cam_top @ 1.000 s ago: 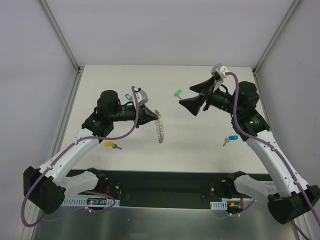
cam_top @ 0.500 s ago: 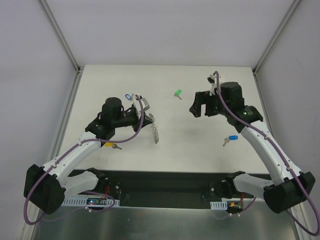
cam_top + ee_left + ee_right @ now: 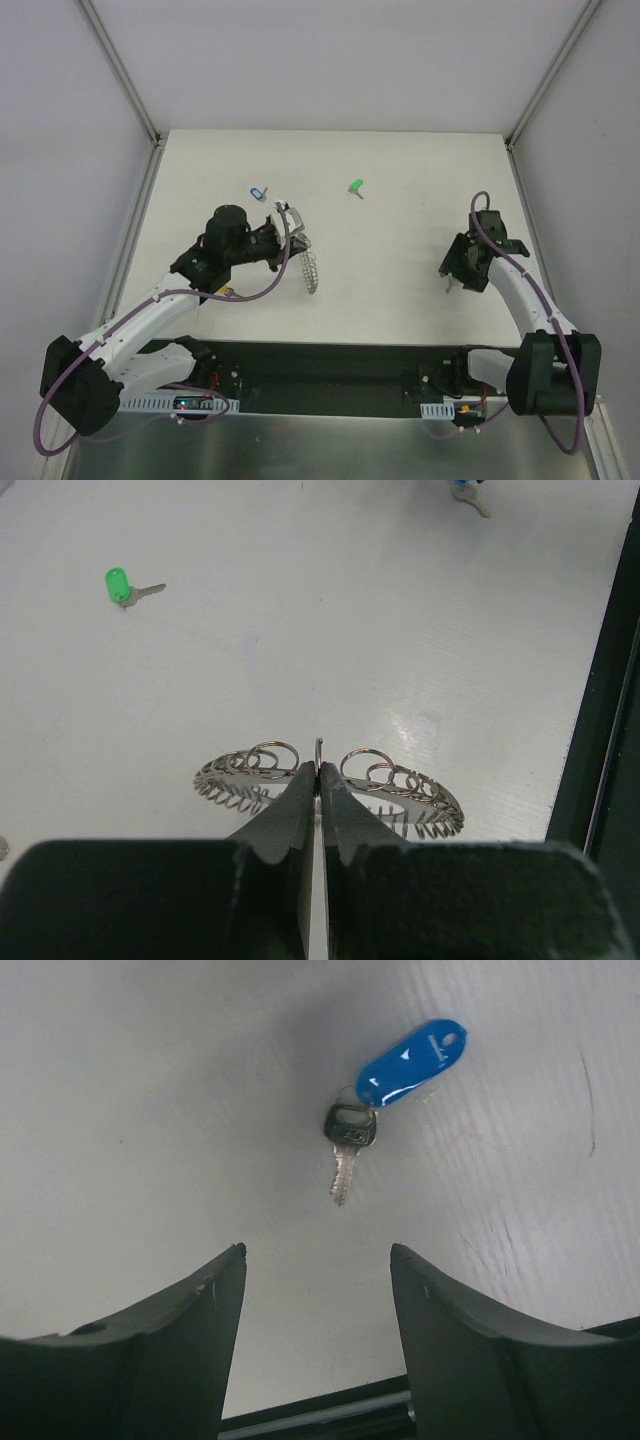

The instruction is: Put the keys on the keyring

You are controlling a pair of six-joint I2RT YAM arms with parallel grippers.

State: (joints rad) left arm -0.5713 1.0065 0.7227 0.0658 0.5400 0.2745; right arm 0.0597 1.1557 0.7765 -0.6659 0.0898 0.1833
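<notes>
My left gripper [image 3: 302, 250] is shut on the keyring [image 3: 313, 272], a silver ring edged with wire loops that hangs edge-on left of the table's middle. In the left wrist view the fingertips [image 3: 306, 777] pinch one upright loop of the keyring [image 3: 400, 785]. My right gripper [image 3: 456, 274] points down at the right side and covers the solid-blue key in the top view. In the right wrist view that blue key [image 3: 410, 1058] lies flat just beyond the gripper [image 3: 316, 1250], which is open and apart from it. A green key [image 3: 355, 187] and a pale blue key [image 3: 258, 192] lie farther back.
A yellow key [image 3: 221, 291] peeks out from under the left arm. The green key [image 3: 119, 585] shows at the far left of the left wrist view. The dark near edge of the table [image 3: 600, 740] runs close to the keyring. Walls enclose the table on three sides.
The right arm swung from the far middle down to the near right and now hovers over the blue key. The left gripper carried the keyring slightly nearer.
</notes>
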